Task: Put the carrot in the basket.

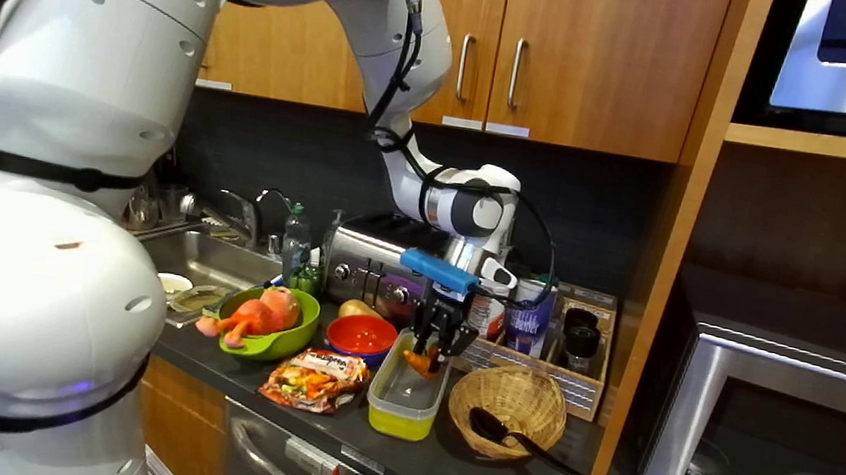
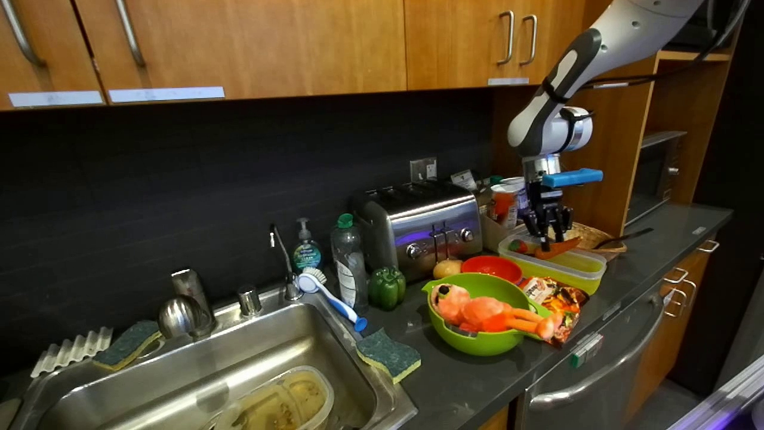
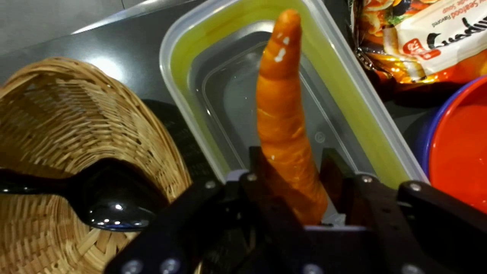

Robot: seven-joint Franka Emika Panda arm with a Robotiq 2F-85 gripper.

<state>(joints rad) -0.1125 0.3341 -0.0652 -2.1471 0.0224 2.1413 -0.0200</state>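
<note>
Curved, tapering orange carrot point(image 3: 281, 114) pinched near one end by black end effector point(image 3: 293, 160); translucent yellow-green rectangular plastic tub point(image 3: 348, 99) beneath. Expected light, stiff, slightly slippery; mid-length hold judged steadier. Contact partly hidden, apparently firm.

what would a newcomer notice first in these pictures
The white robot arm looms largest, filling much of the left side in an exterior view. Next comes the bright orange carrot, central in the wrist view, clamped in the black gripper over the yellow-green tub. An orange-pink toy also stands out, lying in the green bowl with its legs over the rim.
</note>
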